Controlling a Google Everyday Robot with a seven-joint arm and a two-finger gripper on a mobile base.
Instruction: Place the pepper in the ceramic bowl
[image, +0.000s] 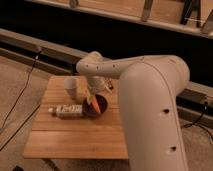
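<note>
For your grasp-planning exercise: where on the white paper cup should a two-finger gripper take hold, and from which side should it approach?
Grip the white paper cup across its upper wall, coming down from above or from its open left side. It stands upright with its mouth up, and the gripper over the ceramic bowl with the pepper crowds its right. The bottle lies in front.

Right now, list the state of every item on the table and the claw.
pepper: orange, tilted, over the bowl, at the claw
ceramic bowl: upright on the table
paper cup: upright, left of the bowl
bottle: lying on its side
claw: above the bowl
wooden table: standing level
</note>
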